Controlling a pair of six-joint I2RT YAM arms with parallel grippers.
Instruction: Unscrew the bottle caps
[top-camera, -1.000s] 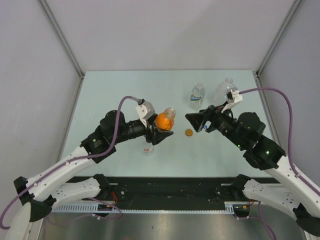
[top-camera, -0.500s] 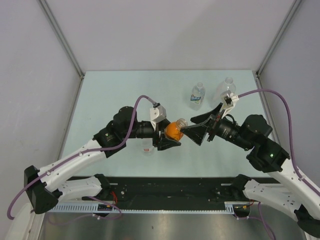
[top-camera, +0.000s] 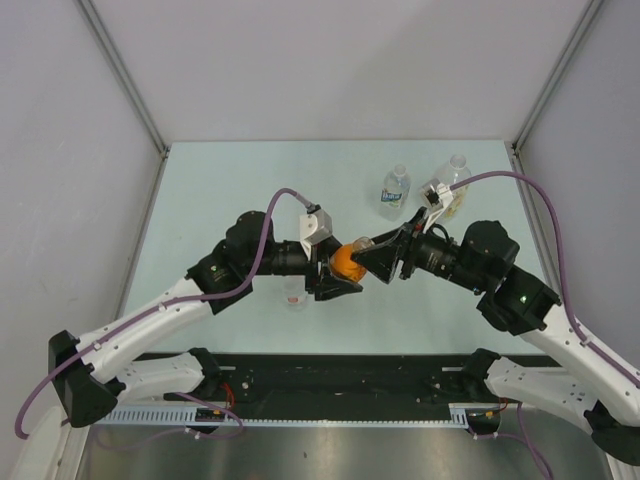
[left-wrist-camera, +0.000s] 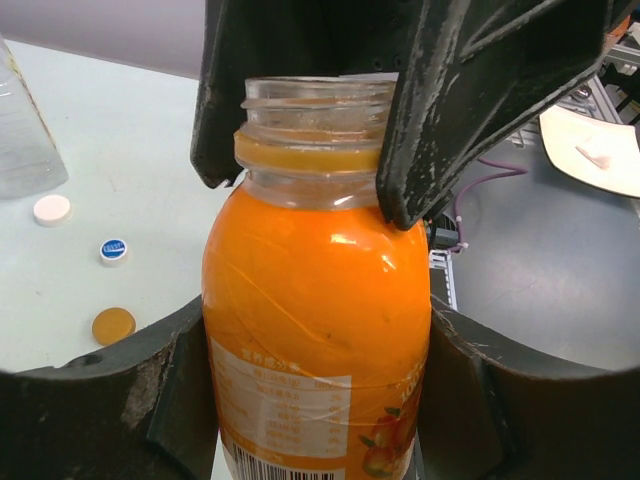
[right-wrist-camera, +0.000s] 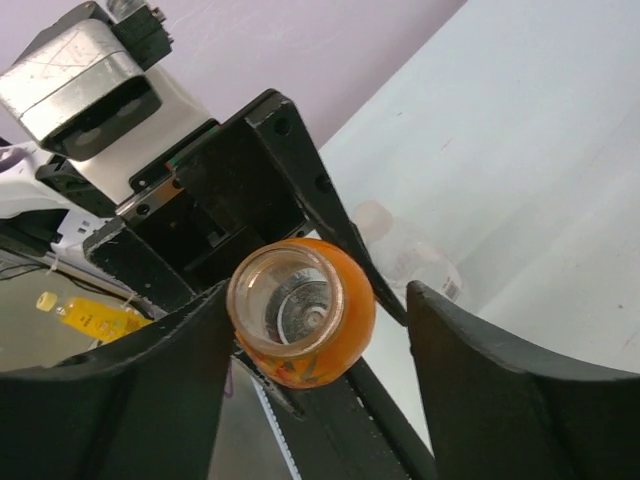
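My left gripper (top-camera: 340, 270) (left-wrist-camera: 315, 330) is shut on the body of the small orange bottle (top-camera: 346, 262) (left-wrist-camera: 315, 300), held off the table with its neck towards the right arm. The bottle's mouth (right-wrist-camera: 290, 305) is open, with no cap on it. My right gripper (top-camera: 362, 252) (right-wrist-camera: 320, 300) straddles the neck; a gap shows beside one finger (right-wrist-camera: 500, 390). Three loose bottle caps lie on the table: white (left-wrist-camera: 51, 209), blue (left-wrist-camera: 113, 250) and orange-brown (left-wrist-camera: 113, 325). The blue-labelled bottle (top-camera: 396, 190) and the large clear one (top-camera: 455, 172) stand at the back.
A small clear bottle (top-camera: 294, 292) stands under the left forearm. The table (top-camera: 220, 200) is walled by grey panels on three sides. The arm bases and a black rail (top-camera: 340, 375) run along the near edge.
The left arm carried the orange bottle right and nearer. The right gripper swung left from beside the orange-brown cap and now has its fingers on either side of the bottle's neck.
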